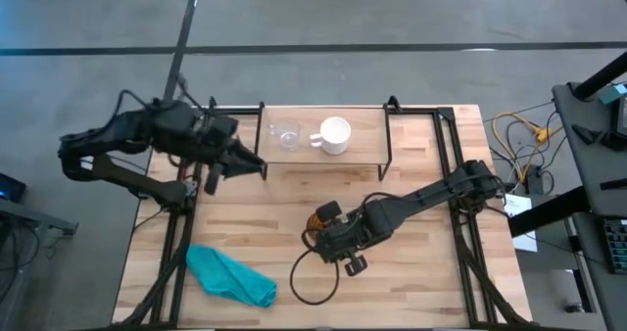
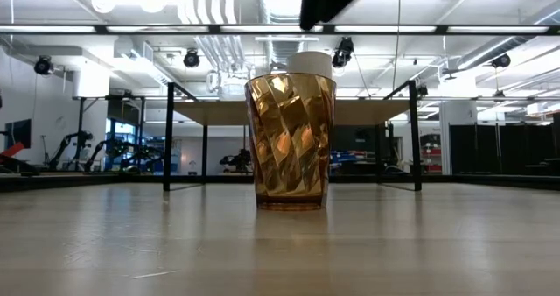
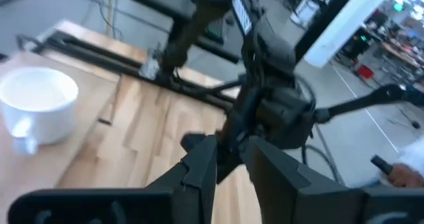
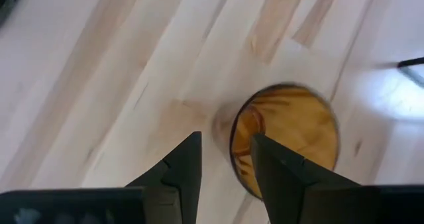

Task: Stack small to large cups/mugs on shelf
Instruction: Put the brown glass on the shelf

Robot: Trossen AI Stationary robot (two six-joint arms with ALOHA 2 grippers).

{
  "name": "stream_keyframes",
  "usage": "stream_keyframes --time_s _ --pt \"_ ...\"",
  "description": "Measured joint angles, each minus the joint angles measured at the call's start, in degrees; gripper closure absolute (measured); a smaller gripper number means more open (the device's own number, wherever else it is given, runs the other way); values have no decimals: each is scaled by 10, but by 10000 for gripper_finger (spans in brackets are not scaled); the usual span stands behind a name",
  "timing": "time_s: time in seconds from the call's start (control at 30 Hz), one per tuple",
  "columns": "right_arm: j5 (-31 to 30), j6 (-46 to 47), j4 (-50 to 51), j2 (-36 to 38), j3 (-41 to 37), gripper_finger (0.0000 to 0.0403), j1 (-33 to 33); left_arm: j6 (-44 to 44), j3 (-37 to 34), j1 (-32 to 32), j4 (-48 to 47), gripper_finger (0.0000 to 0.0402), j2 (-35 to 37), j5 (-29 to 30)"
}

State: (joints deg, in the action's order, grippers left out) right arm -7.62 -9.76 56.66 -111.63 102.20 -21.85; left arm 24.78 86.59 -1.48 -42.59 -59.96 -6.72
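While the white mug (image 1: 335, 134) and clear glass cup (image 1: 286, 135) sit on the shelf (image 1: 364, 118), we see the right gripper (image 4: 225, 159), jaws narrowly spread, above the amber cup (image 4: 285, 134) (upright on the worktop (image 1: 411, 272)), apparently lining up a grasp; left gripper (image 1: 257, 166) moves beside the shelf.

- Left arm folded at the table's left edge, forearm reaching inward; left gripper (image 1: 257, 165) near the far-left part of the table, fingers (image 3: 199, 168) a narrow gap apart.
- Right arm stretched from the right side toward the table's middle; right gripper (image 1: 315, 223) pointing down, fingers (image 4: 182, 161) slightly parted, holding nothing.
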Motion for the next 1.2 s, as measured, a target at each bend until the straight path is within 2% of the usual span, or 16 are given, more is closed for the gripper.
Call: stream_keyframes --time_s 0.2,0.9,1.2 --pt "0 0 -3 0 -40 280 4 -29 -1 0 0 327 23 29" --pt "-6 -33 -77 -1 -107 281 19 -48 -7 0 1 327 -11 31" --pt "-30 -38 -78 -1 -108 310 24 -47 -7 0 1 327 -11 32"
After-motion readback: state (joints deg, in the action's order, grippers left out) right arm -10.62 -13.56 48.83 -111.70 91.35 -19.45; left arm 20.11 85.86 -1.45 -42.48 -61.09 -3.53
